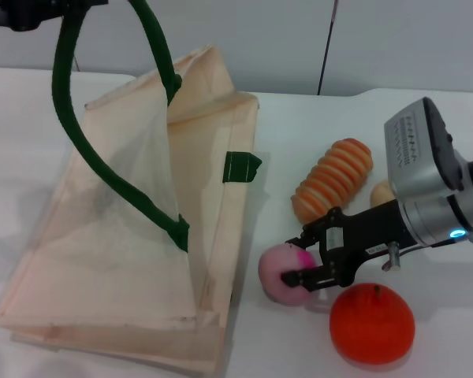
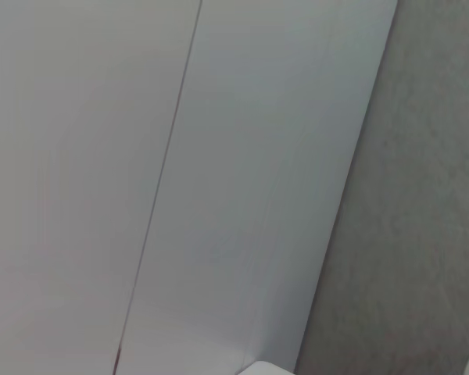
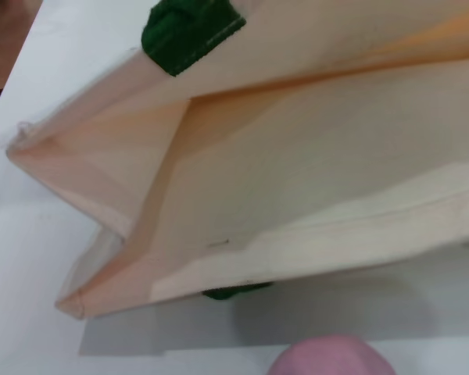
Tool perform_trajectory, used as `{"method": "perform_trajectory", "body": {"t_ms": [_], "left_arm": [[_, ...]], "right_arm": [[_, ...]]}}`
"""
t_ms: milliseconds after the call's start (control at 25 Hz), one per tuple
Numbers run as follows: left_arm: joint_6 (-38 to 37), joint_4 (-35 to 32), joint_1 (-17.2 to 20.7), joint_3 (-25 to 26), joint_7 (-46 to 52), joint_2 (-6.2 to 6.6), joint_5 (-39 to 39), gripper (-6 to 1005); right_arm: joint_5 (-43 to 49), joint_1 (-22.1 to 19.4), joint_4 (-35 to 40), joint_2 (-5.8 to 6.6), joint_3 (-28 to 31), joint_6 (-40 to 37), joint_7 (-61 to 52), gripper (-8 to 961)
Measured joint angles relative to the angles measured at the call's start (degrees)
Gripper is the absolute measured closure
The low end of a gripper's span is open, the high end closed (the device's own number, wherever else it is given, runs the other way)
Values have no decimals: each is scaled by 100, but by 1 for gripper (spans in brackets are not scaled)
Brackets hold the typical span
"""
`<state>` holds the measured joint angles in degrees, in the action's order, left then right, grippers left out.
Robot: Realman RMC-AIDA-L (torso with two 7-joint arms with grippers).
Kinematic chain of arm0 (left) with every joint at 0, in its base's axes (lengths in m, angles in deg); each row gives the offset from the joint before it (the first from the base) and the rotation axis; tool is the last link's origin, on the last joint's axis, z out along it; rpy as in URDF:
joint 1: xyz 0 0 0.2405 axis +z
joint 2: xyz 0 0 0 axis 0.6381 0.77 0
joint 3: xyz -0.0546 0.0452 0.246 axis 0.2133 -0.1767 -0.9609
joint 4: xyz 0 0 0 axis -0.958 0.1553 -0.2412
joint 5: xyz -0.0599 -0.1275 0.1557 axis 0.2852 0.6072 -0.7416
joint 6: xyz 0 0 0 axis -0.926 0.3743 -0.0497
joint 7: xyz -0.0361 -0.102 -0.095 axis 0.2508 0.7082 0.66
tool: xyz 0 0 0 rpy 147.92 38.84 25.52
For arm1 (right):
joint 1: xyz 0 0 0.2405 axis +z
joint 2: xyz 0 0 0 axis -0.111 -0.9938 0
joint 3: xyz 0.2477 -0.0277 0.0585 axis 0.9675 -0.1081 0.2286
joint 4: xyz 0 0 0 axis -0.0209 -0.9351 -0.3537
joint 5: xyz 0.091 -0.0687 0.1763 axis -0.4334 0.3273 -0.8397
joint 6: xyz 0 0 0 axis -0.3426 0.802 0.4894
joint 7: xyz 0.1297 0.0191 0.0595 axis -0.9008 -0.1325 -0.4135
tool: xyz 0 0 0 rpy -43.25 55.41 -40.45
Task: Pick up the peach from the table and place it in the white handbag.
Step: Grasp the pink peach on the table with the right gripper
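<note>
Grasp step: right pincer [image 1: 303,257] clamped on small pale pink round peach [image 1: 282,273] on white table [image 1: 299,126] just beside big cream cloth handbag w/ green handles [image 1: 126,236]; next, prob. lift & carry into its held-open mouth.

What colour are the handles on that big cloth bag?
Dark green; the white handbag's handles show best in the head view.

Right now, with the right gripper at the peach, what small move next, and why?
Probably lift the right gripper. Its fingers sit either side of the peach, which rests on the table beside the handbag, whose handle is held up, keeping its mouth open.
</note>
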<state>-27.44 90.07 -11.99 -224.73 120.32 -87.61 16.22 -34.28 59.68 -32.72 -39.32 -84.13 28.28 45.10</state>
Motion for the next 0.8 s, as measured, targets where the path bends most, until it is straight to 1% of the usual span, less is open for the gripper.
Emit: {"method": "perform_trajectory", "body": {"t_ms": [440, 680, 800], "left_arm": [[4, 0, 7, 0, 0, 6, 0, 855], [4, 0, 13, 0, 0, 7, 0, 855], [4, 0, 5, 0, 0, 7, 0, 854]], "right_arm": [[-141, -108, 175, 13, 196, 101, 1, 442], [-149, -179, 363, 34, 561, 108, 0, 444], [-155, -236, 552, 36, 953, 106, -5, 447]]}}
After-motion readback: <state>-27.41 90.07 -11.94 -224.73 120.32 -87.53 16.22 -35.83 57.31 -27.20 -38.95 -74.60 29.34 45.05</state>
